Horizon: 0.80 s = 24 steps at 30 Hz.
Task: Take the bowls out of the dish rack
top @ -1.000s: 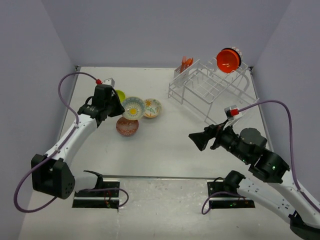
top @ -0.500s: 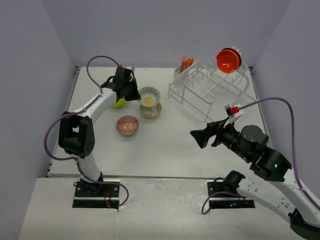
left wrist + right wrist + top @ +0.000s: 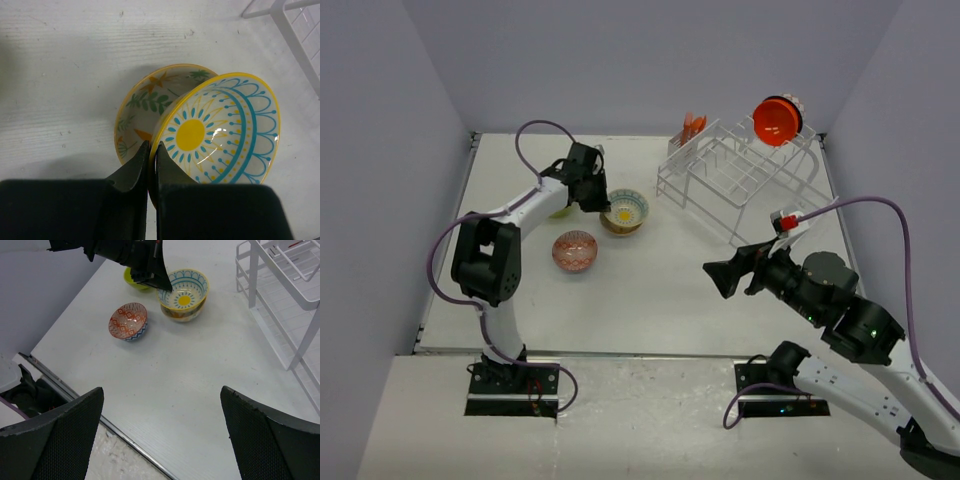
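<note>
- the left tool (image 3: 151, 150) is pressed together on the near rim of the yellow-centred bowl (image 3: 220, 130), one finger inside and one outside. that bowl sits in the white floral bowl (image 3: 145, 100), and in the left wrist view it looks askew, shifted toward 3 o'clock.
- risk: if the tool lets go while the bowl leans like this, the bowl could rock, slide off the floral bowl's rim and clatter onto the desk (image 3: 650, 290). the thin rim pinch gives little control over tilt.
- risk: if the fingers pull away sideways and not straight up, they may drag the top bowl along or shove the whole stack. the lime green bowl (image 3: 132, 281) lies just to the left at 10 o'clock, close enough to be knocked.
- the pink-red patterned bowl (image 3: 575, 250) stands apart at 7 o'clock from the stack, clear of the arm.
- the right tool (image 3: 720, 275) is spread wide with nothing in it, hovering near the desk's middle and pointing toward 10 o'clock.
- the orange-red bowl (image 3: 776, 121) is on the upper tier of the dish rack (image 3: 740, 175), at the rack's 1 o'clock corner, standing on edge with its hollow facing the arms.
- risk: that bowl is high and far from the arms. a clumsy grip could tip it off the back of the rack, or a finger could catch a wire and shift the rack itself.
- the orange utensils (image 3: 693, 125) at the rack's 11 o'clock corner are not close to that reach.
</note>
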Available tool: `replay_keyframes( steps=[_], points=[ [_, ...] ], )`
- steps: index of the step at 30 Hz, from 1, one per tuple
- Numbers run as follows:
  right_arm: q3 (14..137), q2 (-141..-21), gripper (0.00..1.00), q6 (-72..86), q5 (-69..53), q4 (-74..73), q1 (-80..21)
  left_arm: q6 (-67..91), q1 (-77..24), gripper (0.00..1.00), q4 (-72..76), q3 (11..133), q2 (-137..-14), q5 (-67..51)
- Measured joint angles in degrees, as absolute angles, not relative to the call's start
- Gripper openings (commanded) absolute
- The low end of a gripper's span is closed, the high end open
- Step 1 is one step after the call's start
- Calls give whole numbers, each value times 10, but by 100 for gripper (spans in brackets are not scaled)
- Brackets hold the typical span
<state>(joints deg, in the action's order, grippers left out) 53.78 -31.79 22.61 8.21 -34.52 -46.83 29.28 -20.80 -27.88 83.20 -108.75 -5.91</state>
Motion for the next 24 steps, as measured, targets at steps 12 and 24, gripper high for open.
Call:
replay_keyframes(
  steps=[12,24],
  points=[
    [538,-317,99,223,82,-352,-468,289,-210,8,-278,826,-1088,-55],
    [538,-317,99,223,79,-352,-468,289,-210,15,-278,826,-1088,-48]
  ],
)
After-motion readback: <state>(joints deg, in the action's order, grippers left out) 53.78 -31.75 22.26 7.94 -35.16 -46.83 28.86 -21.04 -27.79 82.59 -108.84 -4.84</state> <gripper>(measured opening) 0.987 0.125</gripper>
